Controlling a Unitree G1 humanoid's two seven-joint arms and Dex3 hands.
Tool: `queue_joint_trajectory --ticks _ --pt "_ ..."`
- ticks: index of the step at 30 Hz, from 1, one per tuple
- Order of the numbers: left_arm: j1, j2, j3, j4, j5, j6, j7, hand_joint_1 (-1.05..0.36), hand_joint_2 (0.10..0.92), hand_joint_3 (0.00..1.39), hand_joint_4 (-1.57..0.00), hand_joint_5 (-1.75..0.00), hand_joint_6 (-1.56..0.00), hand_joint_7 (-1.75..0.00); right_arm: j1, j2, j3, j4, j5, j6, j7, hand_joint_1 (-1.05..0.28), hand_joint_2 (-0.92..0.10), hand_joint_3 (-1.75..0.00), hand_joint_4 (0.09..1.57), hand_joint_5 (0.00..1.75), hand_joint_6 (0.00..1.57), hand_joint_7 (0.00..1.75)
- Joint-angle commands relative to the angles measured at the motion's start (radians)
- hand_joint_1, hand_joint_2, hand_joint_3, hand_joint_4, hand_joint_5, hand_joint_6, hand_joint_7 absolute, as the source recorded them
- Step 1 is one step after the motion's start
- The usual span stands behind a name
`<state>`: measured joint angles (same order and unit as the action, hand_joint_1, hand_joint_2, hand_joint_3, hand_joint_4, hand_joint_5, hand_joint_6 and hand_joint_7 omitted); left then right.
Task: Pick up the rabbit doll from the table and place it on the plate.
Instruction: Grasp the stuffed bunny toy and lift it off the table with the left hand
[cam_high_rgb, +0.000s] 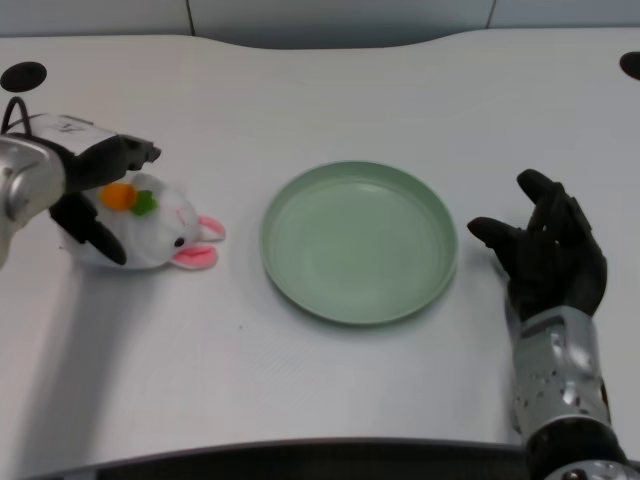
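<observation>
A white rabbit doll with pink ears and an orange carrot with a green top lies on the table at the far left. My left hand is open over its left end: black fingers lie over the top by the carrot and another runs down its near side. The doll rests on the table surface, ears pointing right toward the plate. The light green plate sits at the table's middle, with nothing on it, a short gap right of the doll's ears.
My right hand is held above the table just right of the plate, fingers spread. Dark round holes mark the table's far left and far right corners. The table's near edge runs along the bottom.
</observation>
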<state>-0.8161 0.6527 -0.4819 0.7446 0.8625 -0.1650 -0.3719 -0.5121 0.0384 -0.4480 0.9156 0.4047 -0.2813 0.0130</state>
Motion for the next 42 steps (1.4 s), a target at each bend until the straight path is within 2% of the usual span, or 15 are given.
queue_joint_trajectory --ticks 1,4,8,9,11,16,23,25,29,32,34,36,38,41,42 --pt "-0.050 -0.054 -0.040 0.104 0.023 -0.014 0.070 -1.02 0.869 0.00 -0.01 -0.04 -0.02 -0.01 0.003 -0.001 -0.007 -0.001 0.013 0.009 0.007 -0.35 -0.92 -0.42 0.73 1.34 0.62 0.99" --pt "-0.079 -0.088 -0.060 0.182 0.023 -0.025 0.114 -1.00 0.859 0.00 -0.01 -0.04 -0.02 -0.01 0.005 -0.004 -0.004 0.001 0.008 0.005 0.013 -0.35 -0.92 -0.41 0.73 1.33 0.63 0.99" --pt "-0.111 -0.119 -0.099 0.271 0.041 -0.038 0.179 -1.00 0.858 0.00 -0.01 -0.04 -0.02 -0.01 0.005 -0.006 -0.001 -0.004 0.006 0.011 0.010 -0.35 -0.92 -0.44 0.74 1.34 0.64 1.00" --pt "-0.114 -0.124 -0.110 0.290 0.049 -0.045 0.207 -1.00 0.858 0.00 -0.01 -0.04 -0.02 -0.01 0.005 -0.007 0.000 0.000 0.004 0.005 0.014 -0.35 -0.92 -0.44 0.74 1.34 0.64 1.01" --pt "-0.116 -0.136 -0.136 0.330 0.067 -0.053 0.267 -1.00 0.851 0.00 -0.06 -0.07 -0.06 -0.03 0.000 -0.008 -0.004 0.006 0.008 0.000 0.019 -0.36 -0.92 -0.44 0.76 1.35 0.65 1.02" --pt "-0.130 -0.151 -0.181 0.390 0.088 -0.059 0.306 -0.99 0.841 0.00 -0.06 -0.08 -0.08 -0.03 -0.007 -0.010 -0.014 0.015 0.020 0.004 0.029 -0.37 -0.92 -0.41 0.77 1.35 0.65 1.02" --pt "-0.143 -0.154 -0.241 0.414 0.122 -0.051 0.309 -1.00 0.818 0.00 -0.08 -0.08 -0.11 -0.03 -0.015 -0.017 -0.020 0.033 0.025 0.001 0.046 -0.37 -0.92 -0.42 0.76 1.35 0.61 1.02" --pt "-0.143 -0.154 -0.250 0.411 0.128 -0.047 0.315 -1.00 0.812 0.00 -0.10 -0.10 -0.13 -0.04 -0.014 -0.018 -0.015 0.034 0.017 -0.004 0.041 -0.37 -0.92 -0.42 0.76 1.36 0.61 1.03" --pt "-0.145 -0.151 -0.271 0.411 0.145 -0.044 0.323 -0.96 0.805 0.00 -0.16 -0.12 -0.19 -0.04 -0.017 -0.018 -0.018 0.038 0.019 -0.002 0.037 -0.37 -0.92 -0.43 0.75 1.37 0.62 1.04" --pt "-0.142 -0.145 -0.285 0.412 0.157 -0.054 0.362 -0.95 0.786 0.00 -0.22 -0.14 -0.24 -0.05 -0.015 -0.016 -0.024 0.035 0.035 -0.001 0.059 -0.37 -0.92 -0.43 0.74 1.37 0.62 1.04" --pt "-0.141 -0.143 -0.306 0.417 0.182 -0.047 0.398 -0.93 0.785 0.00 -0.26 -0.15 -0.27 -0.05 -0.013 -0.017 -0.016 0.033 0.021 -0.003 0.040 -0.37 -0.92 -0.43 0.74 1.37 0.62 1.04" --pt "-0.134 -0.140 -0.320 0.421 0.200 -0.043 0.454 -0.88 0.779 0.00 -0.37 -0.20 -0.36 -0.06 -0.014 -0.018 -0.011 0.033 0.012 -0.004 0.030 -0.38 -0.92 -0.42 0.74 1.37 0.63 1.05" --pt "-0.124 -0.139 -0.321 0.429 0.203 -0.046 0.508 -0.82 0.749 0.00 -0.46 -0.28 -0.46 -0.05 -0.012 -0.018 -0.010 0.027 0.010 -0.002 0.032 -0.37 -0.92 -0.42 0.74 1.38 0.62 1.05" --pt "-0.117 -0.141 -0.324 0.441 0.204 -0.047 0.550 -0.73 0.726 0.00 -0.37 -0.68 -0.59 -0.02 -0.013 -0.018 -0.013 0.030 0.014 -0.001 0.035 -0.37 -0.92 -0.43 0.75 1.39 0.62 1.06" --pt "-0.117 -0.144 -0.324 0.445 0.201 -0.045 0.547 -0.70 0.727 0.00 -0.35 -0.73 -0.61 -0.03 -0.013 -0.018 -0.013 0.031 0.015 -0.002 0.036 -0.37 -0.92 -0.43 0.75 1.39 0.61 1.06"
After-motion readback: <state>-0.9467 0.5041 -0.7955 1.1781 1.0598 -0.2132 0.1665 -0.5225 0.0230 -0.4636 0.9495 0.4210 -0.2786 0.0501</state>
